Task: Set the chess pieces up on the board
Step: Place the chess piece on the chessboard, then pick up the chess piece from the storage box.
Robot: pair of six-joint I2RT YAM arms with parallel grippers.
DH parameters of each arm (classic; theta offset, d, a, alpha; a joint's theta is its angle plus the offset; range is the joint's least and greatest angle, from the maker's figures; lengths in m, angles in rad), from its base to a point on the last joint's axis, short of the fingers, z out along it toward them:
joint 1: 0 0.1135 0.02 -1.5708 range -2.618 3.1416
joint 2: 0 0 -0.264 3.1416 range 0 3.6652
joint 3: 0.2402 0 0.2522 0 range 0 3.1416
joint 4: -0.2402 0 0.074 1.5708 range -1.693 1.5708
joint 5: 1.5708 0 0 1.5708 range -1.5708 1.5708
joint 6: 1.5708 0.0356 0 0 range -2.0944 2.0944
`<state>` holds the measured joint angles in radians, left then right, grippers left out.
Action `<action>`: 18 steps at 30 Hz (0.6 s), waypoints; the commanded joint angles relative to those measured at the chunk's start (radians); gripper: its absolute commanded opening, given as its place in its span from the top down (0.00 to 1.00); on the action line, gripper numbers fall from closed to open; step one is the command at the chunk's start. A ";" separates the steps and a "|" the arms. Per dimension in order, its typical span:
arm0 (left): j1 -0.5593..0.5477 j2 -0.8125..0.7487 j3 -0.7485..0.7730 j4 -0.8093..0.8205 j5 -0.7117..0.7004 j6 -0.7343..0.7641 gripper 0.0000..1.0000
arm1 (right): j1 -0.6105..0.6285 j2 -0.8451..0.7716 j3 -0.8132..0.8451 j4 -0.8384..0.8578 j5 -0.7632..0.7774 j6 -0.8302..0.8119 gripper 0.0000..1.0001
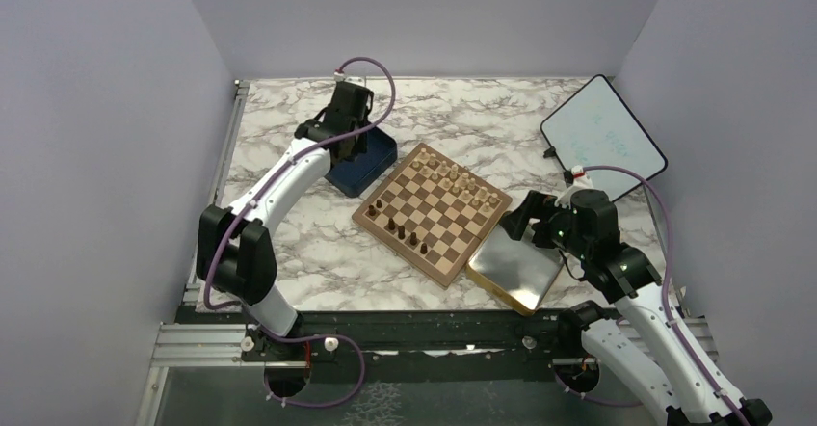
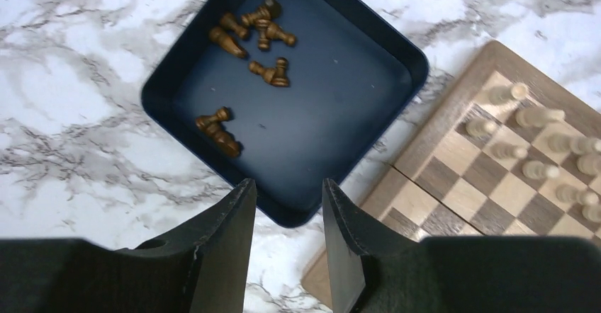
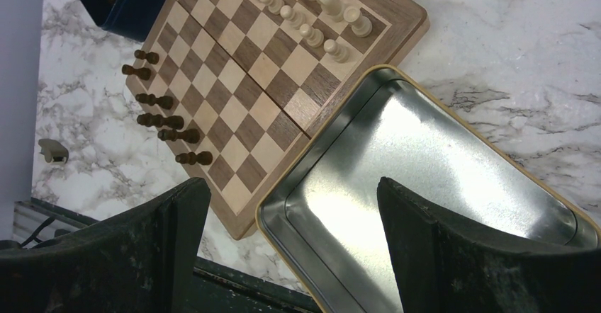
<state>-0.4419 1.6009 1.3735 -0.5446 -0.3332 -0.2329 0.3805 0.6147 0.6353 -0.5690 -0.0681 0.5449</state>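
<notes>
As they lie toppled, chess pieces [image 2: 271,74], dark brown

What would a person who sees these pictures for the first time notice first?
The chessboard on the marble table stands out, with pale pieces along its far-right edge and a few standing dark pieces along its near-left edge. Fallen dark pieces lie in the dark blue box below the open left hand. A shiny metal tray lies beside the chessboard, below the open right hand.
</notes>
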 commanded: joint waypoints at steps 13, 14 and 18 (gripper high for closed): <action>0.132 0.327 0.240 0.048 0.056 0.119 0.63 | 0.004 0.000 -0.002 0.024 0.010 -0.011 0.06; 0.133 0.348 0.250 0.052 0.063 0.118 0.64 | 0.005 0.000 -0.001 0.024 0.010 -0.011 0.06; 0.134 0.428 0.291 0.060 0.083 0.125 0.67 | 0.005 0.001 0.002 0.017 0.014 -0.010 0.06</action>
<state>-0.3138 1.9724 1.6051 -0.5129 -0.2935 -0.1287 0.3805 0.6167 0.6353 -0.5694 -0.0677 0.5449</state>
